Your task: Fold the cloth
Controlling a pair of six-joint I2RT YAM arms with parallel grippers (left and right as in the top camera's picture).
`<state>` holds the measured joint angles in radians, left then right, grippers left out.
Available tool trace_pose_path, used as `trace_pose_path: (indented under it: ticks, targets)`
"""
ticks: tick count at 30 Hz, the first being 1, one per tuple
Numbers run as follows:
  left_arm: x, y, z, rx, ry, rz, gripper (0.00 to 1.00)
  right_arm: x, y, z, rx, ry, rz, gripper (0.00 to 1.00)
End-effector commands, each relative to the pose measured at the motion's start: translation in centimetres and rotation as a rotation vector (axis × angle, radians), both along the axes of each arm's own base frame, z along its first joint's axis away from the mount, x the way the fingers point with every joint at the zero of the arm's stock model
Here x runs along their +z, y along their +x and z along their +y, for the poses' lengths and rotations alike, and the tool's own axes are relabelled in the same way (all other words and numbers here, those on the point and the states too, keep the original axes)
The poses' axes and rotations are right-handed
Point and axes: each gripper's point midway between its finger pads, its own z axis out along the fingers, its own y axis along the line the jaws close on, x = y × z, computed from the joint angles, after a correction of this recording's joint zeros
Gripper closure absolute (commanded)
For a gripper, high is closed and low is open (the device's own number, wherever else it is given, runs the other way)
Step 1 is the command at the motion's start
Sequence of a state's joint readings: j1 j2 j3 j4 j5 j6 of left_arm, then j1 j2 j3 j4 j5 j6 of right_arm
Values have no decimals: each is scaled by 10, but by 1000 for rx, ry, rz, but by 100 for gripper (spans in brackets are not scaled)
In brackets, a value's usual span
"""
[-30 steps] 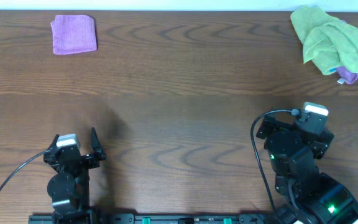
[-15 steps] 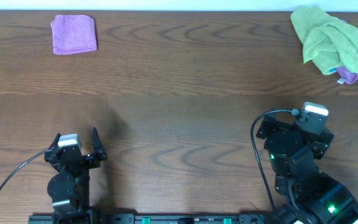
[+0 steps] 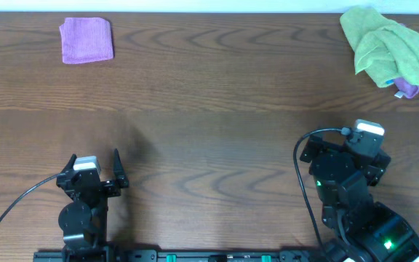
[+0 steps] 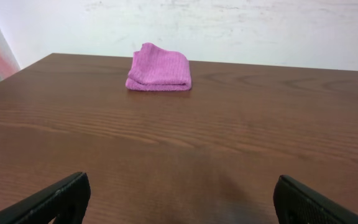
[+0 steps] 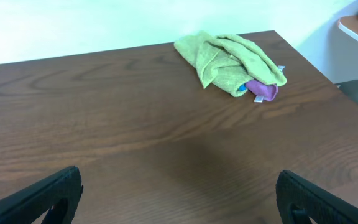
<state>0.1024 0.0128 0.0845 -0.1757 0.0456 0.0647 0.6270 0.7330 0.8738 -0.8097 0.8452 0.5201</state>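
Left wrist shows me the cloth (image 4: 159, 70) folded in layers; overhead it reads flat. Green cloth (image 5: 229, 59) bunched far right. Left gripper (image 4: 180, 193), right gripper (image 5: 179, 190): jaws wide apart, gripping nothing.

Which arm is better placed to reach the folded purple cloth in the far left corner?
Probably the left. The purple cloth lies straight ahead of the open left gripper; the right gripper, also open, faces the green cloth on the other side.
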Motion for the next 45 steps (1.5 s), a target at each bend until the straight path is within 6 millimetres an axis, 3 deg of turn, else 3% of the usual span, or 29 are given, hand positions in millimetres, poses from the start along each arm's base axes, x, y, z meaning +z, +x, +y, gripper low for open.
trace_pose_path:
  ticks: [1, 24, 27, 30, 35, 40, 45]
  targets:
    - [-15, 0, 0, -4, 15, 32, 4, 0, 0, 0, -8, 9, -8, 1]
    - [-15, 0, 0, -4, 15, 32, 5, 1, -1, -1, -9, 12, -12, 1]
    - [-15, 0, 0, -4, 15, 32, 5, 0, -9, -25, -85, 17, -1, 1]
    - [-15, 0, 0, -4, 15, 32, 5, -16, -25, -51, -148, 103, 72, 1]
    - [-15, 0, 0, -4, 15, 32, 5, -23, -48, -89, -276, 202, -1, 1]
    - [-15, 0, 0, -4, 15, 32, 5, -32, -46, -87, -186, 143, -145, 1]
    - [-15, 0, 0, -4, 15, 32, 5, -63, -41, -74, -110, 170, -206, 1]
